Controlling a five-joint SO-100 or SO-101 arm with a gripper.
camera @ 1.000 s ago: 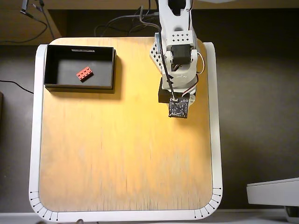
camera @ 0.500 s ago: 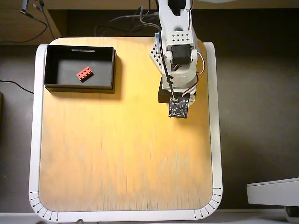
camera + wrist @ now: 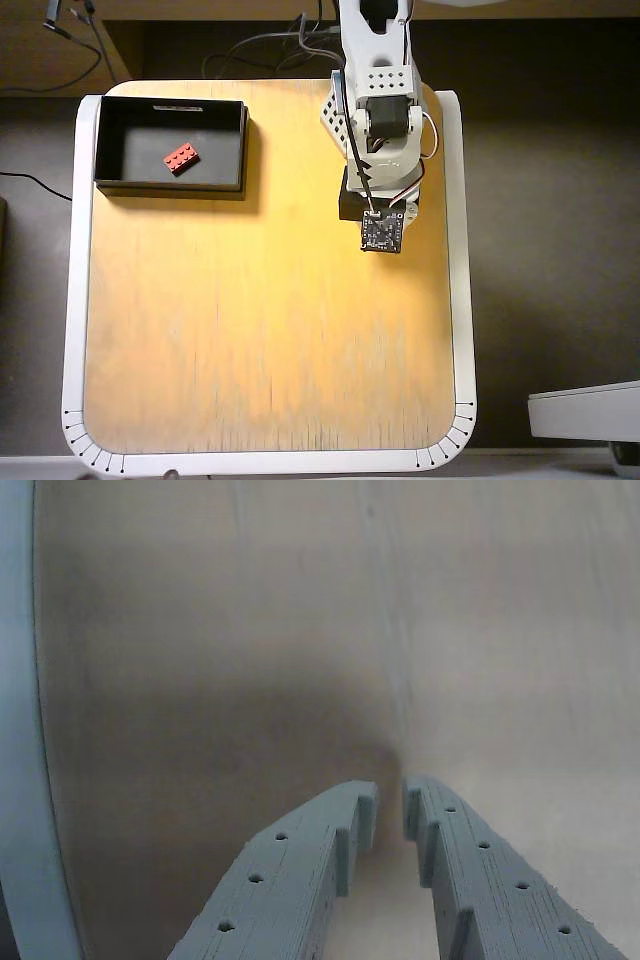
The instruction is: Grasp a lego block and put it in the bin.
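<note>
Nothing has shifted over the last second: the red lego block [image 3: 181,157] lies inside the black bin [image 3: 170,184], arm folded well apart. The gripper [image 3: 390,810] is nearly closed and empty over bare tabletop [image 3: 250,630], so the task looks done.

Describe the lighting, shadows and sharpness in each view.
Wrist view: soft and washed out, a dark shadow on the table ahead of the hand. Overhead view: sharper, warm glare mid-table, the bin casting a shadow to its right.

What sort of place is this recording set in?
Probably a hobby or lab bench: a small wooden table with a white rim, cables behind it, and a bin holding a lego block.
</note>
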